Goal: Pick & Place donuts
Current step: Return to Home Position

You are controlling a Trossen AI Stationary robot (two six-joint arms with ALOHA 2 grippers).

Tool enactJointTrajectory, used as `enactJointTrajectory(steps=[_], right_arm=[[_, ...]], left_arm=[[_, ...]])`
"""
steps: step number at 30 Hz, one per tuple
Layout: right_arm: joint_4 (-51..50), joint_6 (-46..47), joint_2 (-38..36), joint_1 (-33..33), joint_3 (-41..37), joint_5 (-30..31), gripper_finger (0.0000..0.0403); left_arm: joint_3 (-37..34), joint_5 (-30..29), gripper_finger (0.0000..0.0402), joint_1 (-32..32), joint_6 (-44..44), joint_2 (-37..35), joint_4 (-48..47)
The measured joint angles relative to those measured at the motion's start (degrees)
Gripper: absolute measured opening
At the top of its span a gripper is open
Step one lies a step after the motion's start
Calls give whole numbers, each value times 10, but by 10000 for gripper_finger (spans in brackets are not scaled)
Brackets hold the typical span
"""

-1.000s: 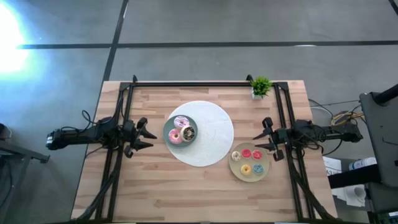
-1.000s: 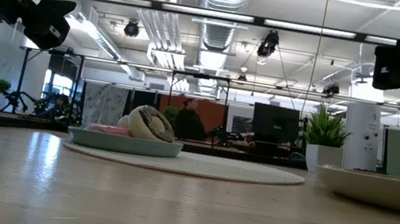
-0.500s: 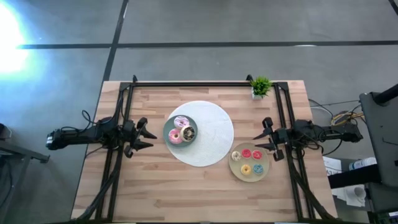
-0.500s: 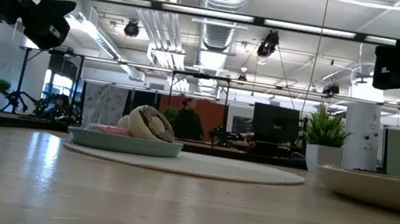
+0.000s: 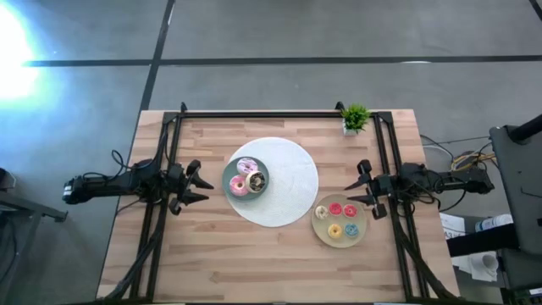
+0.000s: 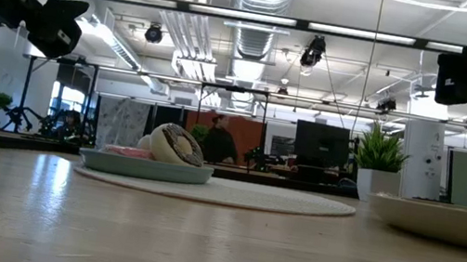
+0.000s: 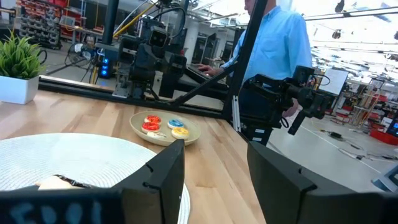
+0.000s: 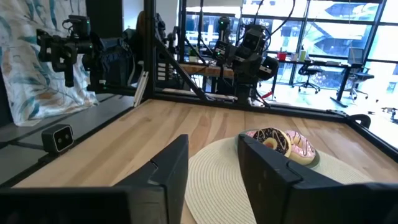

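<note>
- The left gripper (image 5: 203,190) hung over its own side of the wooden desk (image 5: 212,263), jaws spread and holding nothing. The right gripper (image 5: 351,193) mirrored it, jaws released too.
- The small glazed ring donuts (image 5: 340,220) sat on the round beige plate (image 5: 316,222), just beside the right jaws. The larger pink and brown donuts (image 5: 246,180) sat on the round teal plate (image 5: 227,182), nearer the left.
- No loose donut showed on the desk, so I'd guess only parking remained.
</note>
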Motion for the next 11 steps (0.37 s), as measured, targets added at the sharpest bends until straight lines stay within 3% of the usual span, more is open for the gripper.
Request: enactJointTrajectory(steps=[11], right_arm=[[0,0,0,0,0,0,121]], left_arm=[[0,0,149,0,0,0,0]])
